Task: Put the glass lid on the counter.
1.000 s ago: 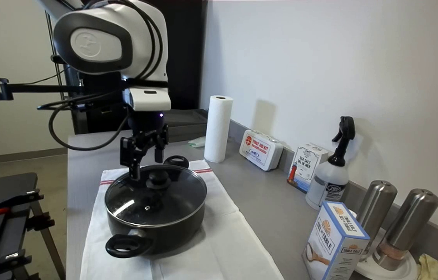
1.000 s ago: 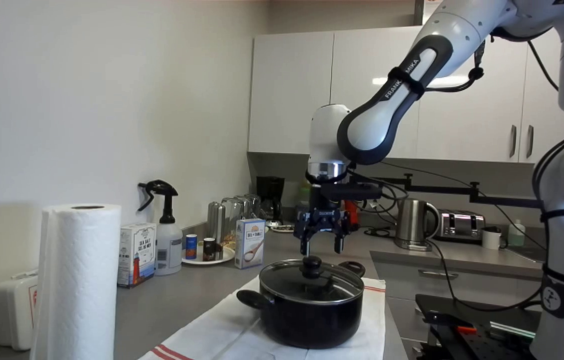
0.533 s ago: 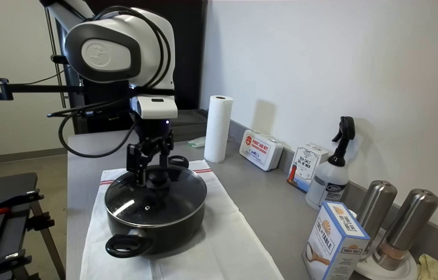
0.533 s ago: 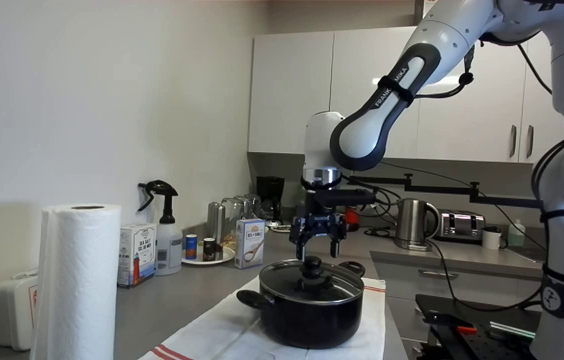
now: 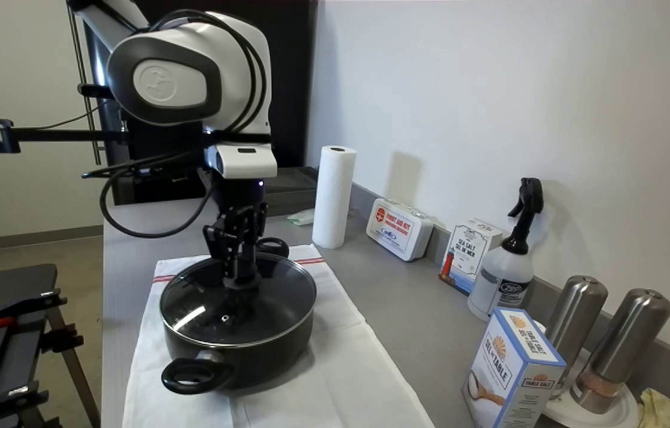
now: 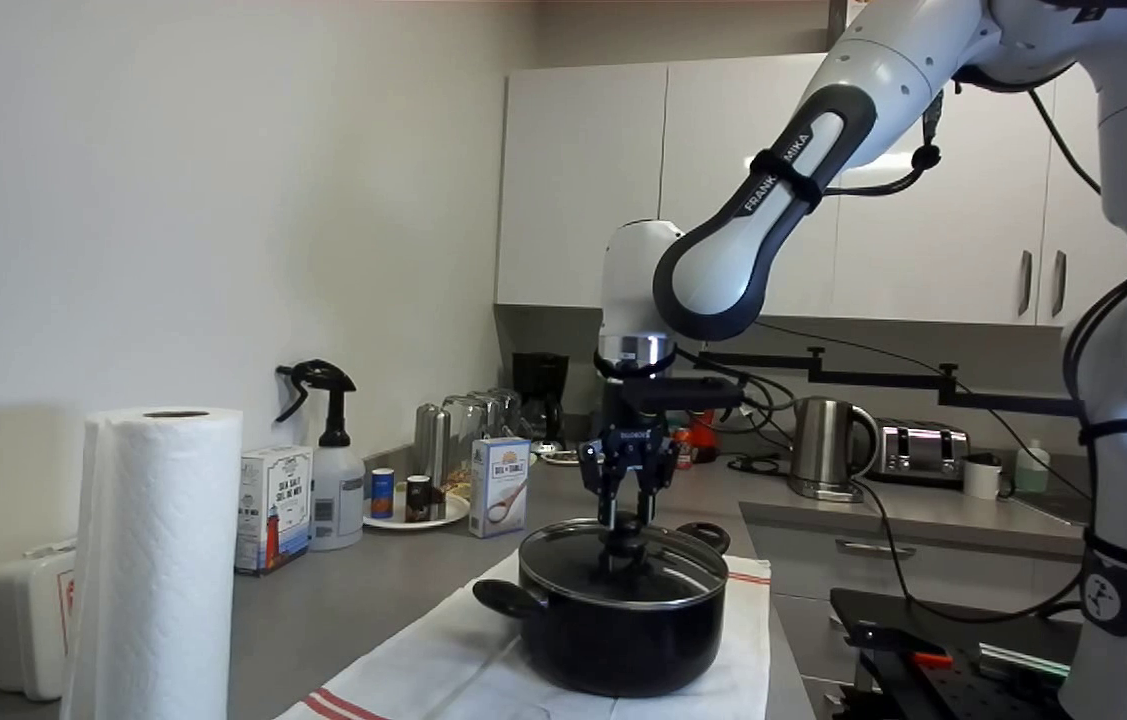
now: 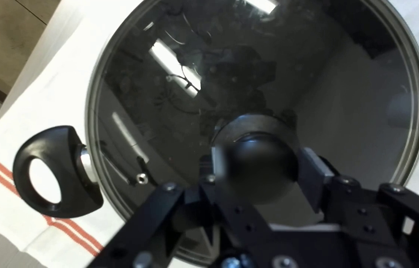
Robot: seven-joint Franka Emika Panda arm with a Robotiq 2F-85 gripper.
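1. Bench (image 5: 394, 297): long grey surface, the goal of the task. Risk: a set-down too near its edge gives overhang, then a fall.
2. White cloth (image 5: 346, 368): spread over part of the bench. Risk: release onto fabric instead of grey surface; cause, too short a carry.
3. Black pot (image 6: 618, 650): upright on the cloth. Risk: it gets dragged or tipped if the lift goes slantwise and catches.
4. Glass lid (image 5: 245, 312): on the pot, looks level, so I judge the task to be early on. Risk: smooth and round, it may tilt or swing on a quick carry; a hard landing could chip it.
5. Tool (image 6: 627, 515): points down over the lid's centre and appears to be grasping it from above. My reading: taking hold, lift not begun.
6. Table salt box (image 5: 504, 362): stands on the bench beyond the cloth. Risk: a low, wide swing knocks it over.
7. Knob (image 7: 265, 156): black, at the lid's middle, apparently in the tool's hold. Risk: rounded, so a light or high squeeze lets it slip.
8. Pads (image 7: 313, 173): against both sides of the knob, one blurred; firmness I cannot tell. Risk: off-centre contact lets the lid twist.
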